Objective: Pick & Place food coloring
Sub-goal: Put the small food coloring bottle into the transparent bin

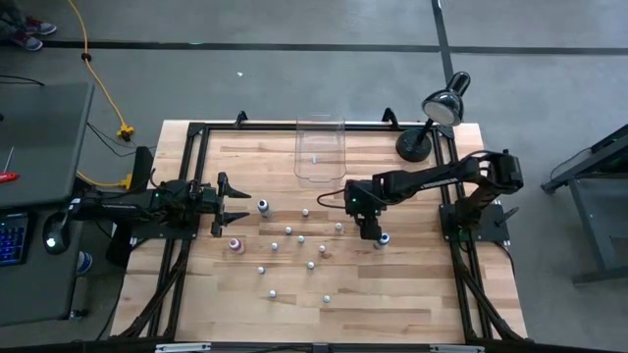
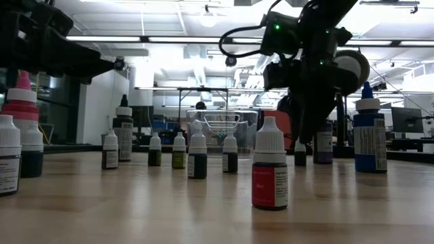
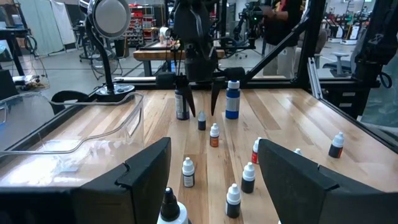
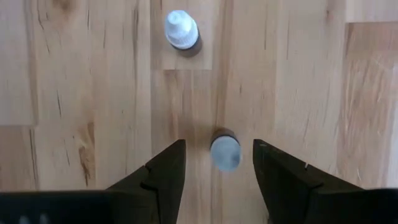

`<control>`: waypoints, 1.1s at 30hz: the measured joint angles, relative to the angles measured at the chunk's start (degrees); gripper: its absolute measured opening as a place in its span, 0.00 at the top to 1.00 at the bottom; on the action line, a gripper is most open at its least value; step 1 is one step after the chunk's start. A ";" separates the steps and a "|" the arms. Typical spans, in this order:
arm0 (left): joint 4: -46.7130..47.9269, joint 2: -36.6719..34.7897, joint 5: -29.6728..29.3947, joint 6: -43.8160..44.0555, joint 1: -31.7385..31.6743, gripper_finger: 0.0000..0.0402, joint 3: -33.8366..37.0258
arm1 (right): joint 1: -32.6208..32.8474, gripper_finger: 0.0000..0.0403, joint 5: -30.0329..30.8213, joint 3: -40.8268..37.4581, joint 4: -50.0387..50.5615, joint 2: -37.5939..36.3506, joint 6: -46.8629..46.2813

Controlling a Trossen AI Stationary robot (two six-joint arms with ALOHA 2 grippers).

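Observation:
Several tiny food coloring bottles (image 1: 294, 240) with whitish caps stand upright on the wooden table. My right gripper (image 1: 369, 231) points straight down over the table's right-middle, open. In the right wrist view a pale-capped bottle (image 4: 225, 152) stands between its fingers (image 4: 163, 171) with a gap on each side. The left wrist view shows that same small bottle (image 3: 201, 121) below the open right gripper (image 3: 200, 102). My left gripper (image 1: 235, 203) waits open at the table's left, level, with a black-tipped bottle (image 1: 263, 206) just beyond its tips.
A clear plastic bin (image 1: 319, 152) sits at the far middle of the table, and a black desk lamp (image 1: 437, 118) at the far right. A taller blue bottle (image 3: 232, 99) and a dark bottle (image 3: 181, 103) stand close to the right gripper. A black frame (image 1: 196, 132) borders the tabletop.

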State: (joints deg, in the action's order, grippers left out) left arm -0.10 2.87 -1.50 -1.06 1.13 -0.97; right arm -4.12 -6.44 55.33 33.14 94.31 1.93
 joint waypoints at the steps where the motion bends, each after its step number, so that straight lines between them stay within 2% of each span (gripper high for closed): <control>1: 0.00 0.00 0.00 0.00 0.02 0.41 -0.02 | -0.02 0.56 0.02 0.00 0.14 0.08 0.00; 7: 0.00 0.00 0.14 0.00 0.02 0.41 -0.02 | -0.11 0.57 0.04 0.00 0.24 0.08 -0.10; 20: 0.00 -0.01 0.17 0.01 0.01 0.41 -0.02 | -0.11 0.68 0.69 0.02 0.66 0.08 -0.44; 33: 0.00 -0.02 0.20 0.02 0.00 0.41 -0.02 | -0.11 0.71 1.83 0.07 1.10 0.08 -0.44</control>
State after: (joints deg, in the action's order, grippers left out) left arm -0.10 2.86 -1.30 -1.04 1.13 -0.99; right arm -4.23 -4.60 55.40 34.24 94.39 1.50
